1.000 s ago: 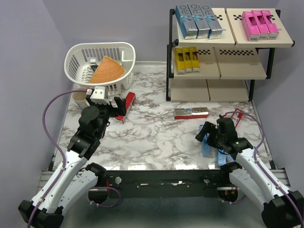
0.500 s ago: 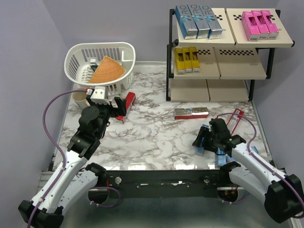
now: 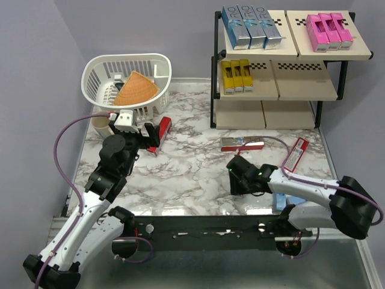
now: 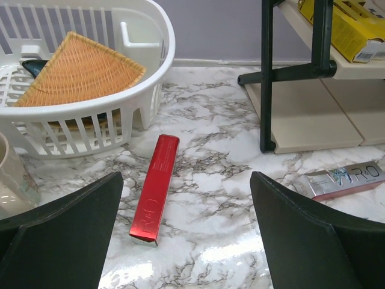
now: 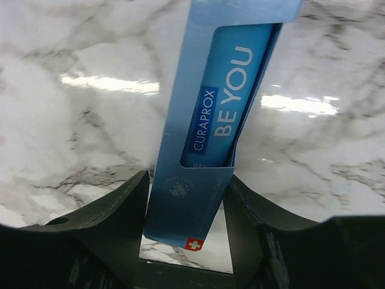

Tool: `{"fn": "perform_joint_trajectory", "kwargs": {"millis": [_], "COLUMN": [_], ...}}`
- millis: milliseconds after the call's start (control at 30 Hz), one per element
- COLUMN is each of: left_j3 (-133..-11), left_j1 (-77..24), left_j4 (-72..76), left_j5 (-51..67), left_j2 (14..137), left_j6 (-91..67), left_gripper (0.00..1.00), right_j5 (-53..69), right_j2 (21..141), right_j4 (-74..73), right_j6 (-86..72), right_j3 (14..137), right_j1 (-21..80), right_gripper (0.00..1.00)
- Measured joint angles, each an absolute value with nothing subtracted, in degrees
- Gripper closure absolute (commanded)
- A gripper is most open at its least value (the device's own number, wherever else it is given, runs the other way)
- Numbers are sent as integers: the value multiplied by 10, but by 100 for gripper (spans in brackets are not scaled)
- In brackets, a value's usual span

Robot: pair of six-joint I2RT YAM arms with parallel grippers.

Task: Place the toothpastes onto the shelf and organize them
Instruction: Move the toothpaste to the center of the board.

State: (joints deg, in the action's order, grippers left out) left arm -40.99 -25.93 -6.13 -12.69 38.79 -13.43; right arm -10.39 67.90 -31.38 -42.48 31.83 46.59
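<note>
My right gripper point(image 5: 187, 177) is shut on the near end of a light blue toothpaste point(image 5: 222, 102), which points away over the marble. From above this gripper point(image 3: 236, 176) sits low at the table's front middle and hides that carton. A silver toothpaste point(image 3: 242, 143) lies just beyond it and a red one point(image 3: 296, 154) further right. My left gripper point(image 4: 186, 177) is open above the marble, with a red toothpaste point(image 4: 155, 188) lying just inside its left finger. The shelf point(image 3: 313, 57) holds silver-blue toothpastes point(image 3: 249, 27), pink ones point(image 3: 328, 30) and yellow ones point(image 3: 236, 75).
A white basket point(image 3: 157, 66) holding a wicker piece stands at the back left, with a beige cup point(image 3: 100, 124) beside it. Another light blue carton point(image 3: 283, 201) lies under my right forearm at the front edge. The shelf's black post point(image 4: 267, 78) stands right of the red carton.
My right arm swung left along the front of the table, and its jaws narrowed onto the light blue toothpaste. The left arm stayed still and open.
</note>
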Motion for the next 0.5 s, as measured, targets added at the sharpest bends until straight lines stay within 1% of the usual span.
{"fn": "perform_joint_trajectory", "kwargs": {"millis": [100,233,333,400,500], "left_j3": [-410,-410,-410,-410,-409], "left_j1": [-259,-259,-259,-259,-259], "left_j4": [-61,-61,-61,-61,-61], "left_j5": [-127,-127,-127,-127,-126], "left_j2": [388,387,387,387,386], "left_j6": [-134,-134,-133,-133,-131], "left_gripper": [1,1,1,1,1], "right_j5": [-123,-130,-130,-130,-132], "right_j2": [739,804,824,832,831], "right_j4": [-302,-269,-227,-183,-132], "right_j6": [-409,-358,-322,-295,-276], "right_j3": [358,401,410,407,392], "right_j1": [543,607,619,619,621], "right_gripper": [42,42,39,33,29]}}
